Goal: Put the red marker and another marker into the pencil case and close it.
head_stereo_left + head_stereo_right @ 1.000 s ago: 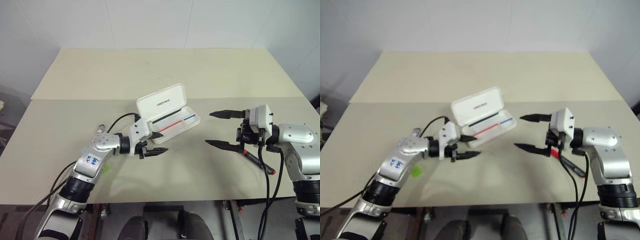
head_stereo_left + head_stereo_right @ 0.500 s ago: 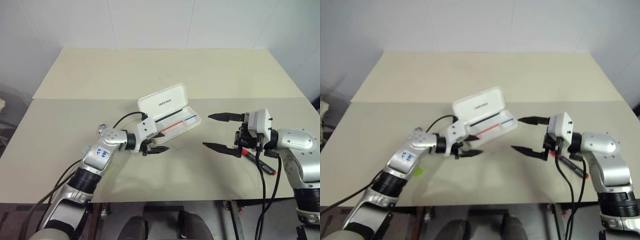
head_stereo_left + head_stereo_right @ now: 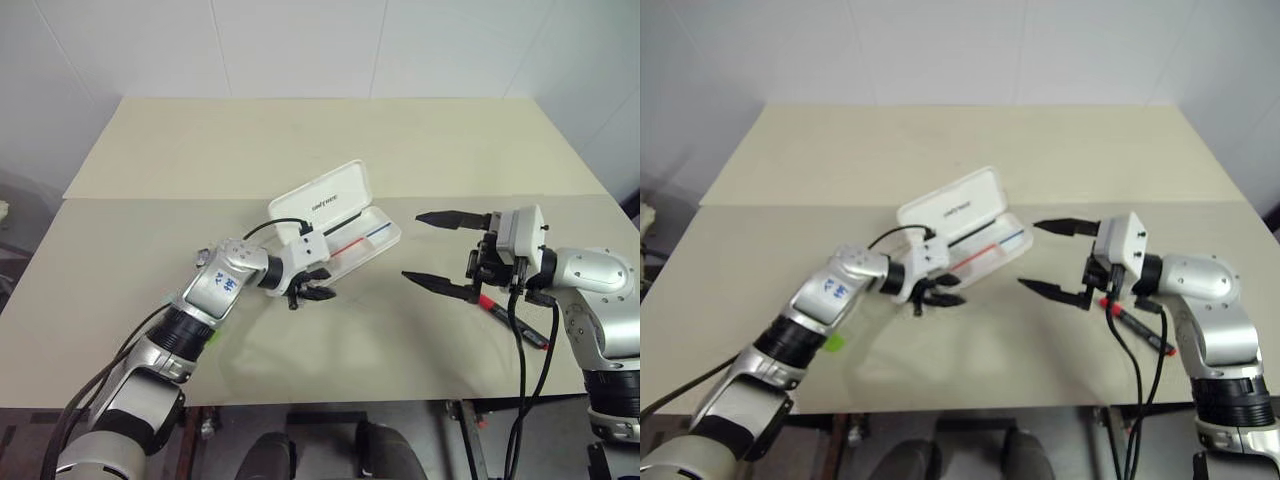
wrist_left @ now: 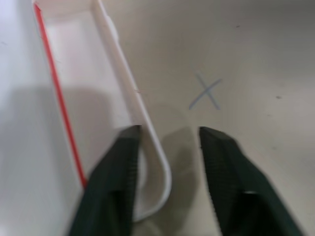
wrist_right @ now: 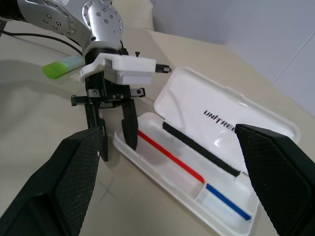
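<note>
The white pencil case (image 3: 372,238) lies open mid-table, its logo lid (image 5: 231,115) raised and a red-blue stripe inside. My left gripper (image 3: 322,284) is tilted down at the case's near left corner. It is open but narrow: one finger (image 4: 118,172) is inside the tray and the other is outside, with the rim between them. The right gripper (image 3: 412,245) hovers wide open and empty to the right of the case, pointing left. The red marker (image 3: 522,328) lies on the table below the right wrist. The green-capped highlighter (image 5: 61,66) lies beside my left forearm.
A blue X (image 4: 206,93) is drawn on the table just outside the case's corner. Black cables (image 3: 527,400) hang from the right wrist over the table's front edge. A seam (image 3: 150,198) runs across the table behind the case.
My left gripper has moved forward to the case's near corner, tipped downward and narrowed its jaws around the rim. The right gripper has stayed about where it was, still wide open.
</note>
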Robot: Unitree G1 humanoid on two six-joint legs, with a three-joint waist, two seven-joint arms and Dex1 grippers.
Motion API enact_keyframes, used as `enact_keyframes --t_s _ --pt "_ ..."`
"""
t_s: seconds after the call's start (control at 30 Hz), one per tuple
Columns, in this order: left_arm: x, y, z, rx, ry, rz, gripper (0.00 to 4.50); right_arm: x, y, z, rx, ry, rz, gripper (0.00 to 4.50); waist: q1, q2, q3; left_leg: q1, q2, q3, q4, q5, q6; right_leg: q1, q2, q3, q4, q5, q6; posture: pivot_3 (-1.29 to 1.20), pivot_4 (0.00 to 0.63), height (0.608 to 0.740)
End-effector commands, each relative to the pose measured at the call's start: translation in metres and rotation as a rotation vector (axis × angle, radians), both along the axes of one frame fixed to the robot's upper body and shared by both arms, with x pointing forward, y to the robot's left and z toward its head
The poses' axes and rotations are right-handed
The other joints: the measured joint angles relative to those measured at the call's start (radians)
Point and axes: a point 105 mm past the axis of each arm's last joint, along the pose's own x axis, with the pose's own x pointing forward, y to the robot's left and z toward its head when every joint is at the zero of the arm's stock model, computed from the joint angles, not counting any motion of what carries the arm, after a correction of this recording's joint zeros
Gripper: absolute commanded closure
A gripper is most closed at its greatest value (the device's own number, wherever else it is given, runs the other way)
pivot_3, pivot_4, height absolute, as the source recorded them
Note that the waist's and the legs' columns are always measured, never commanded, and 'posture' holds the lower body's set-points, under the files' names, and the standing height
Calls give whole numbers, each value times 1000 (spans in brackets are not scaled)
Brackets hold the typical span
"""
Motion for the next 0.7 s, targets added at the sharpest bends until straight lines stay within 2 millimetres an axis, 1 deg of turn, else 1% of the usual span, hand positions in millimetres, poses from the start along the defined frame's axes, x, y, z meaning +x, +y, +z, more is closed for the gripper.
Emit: enact_keyframes --t_s 0.03,0.1,0.13,0.27,0.37,0.43,0.6,0.7 --pt "-5 0 -16 50 56 -14 3853 -3 1 16 6 -77 4 0 0 0 0 0 0 0 0 0 0 0 0 0 0 0 0 0 150 740" --pt "-6 -1 -17 53 60 -20 4432 -2 1 18 5 -83 3 0 3 1 -1 1 1 0 0 -1 1 0 0 0 1 0 0 0 150 740" --pt "-7 -2 -19 58 59 -26 4485 -2 1 19 4 -85 2 0 5 1 -1 1 0 0 1 -1 2 0 0 0 1 0 0 0 150 740" --pt "-11 -5 -22 52 67 -47 4485 0 1 21 2 -90 0 0 2 0 -1 0 -1 0 3 -2 3 2 -1 1 0 0 0 0 150 740" --pt "-24 -6 -21 52 94 -108 4485 1 2 21 4 -89 4 0 0 0 -1 1 -2 0 4 -2 3 2 -1 2 0 0 0 0 150 740" --pt "-33 -5 -18 58 113 -151 4485 1 2 21 4 -82 10 0 0 0 -1 1 -1 0 3 -2 3 2 -1 2 1 0 0 0 150 740" --pt "-49 -2 -7 66 130 -211 4485 1 2 17 2 -58 15 0 -1 0 -1 0 1 0 3 -5 5 -1 0 0 2 0 0 0 150 740" --pt "-57 -1 -6 80 139 -217 4485 0 4 14 5 -42 21 0 -1 1 -1 -1 0 1 4 -8 8 -2 0 0 2 0 0 0 150 740"
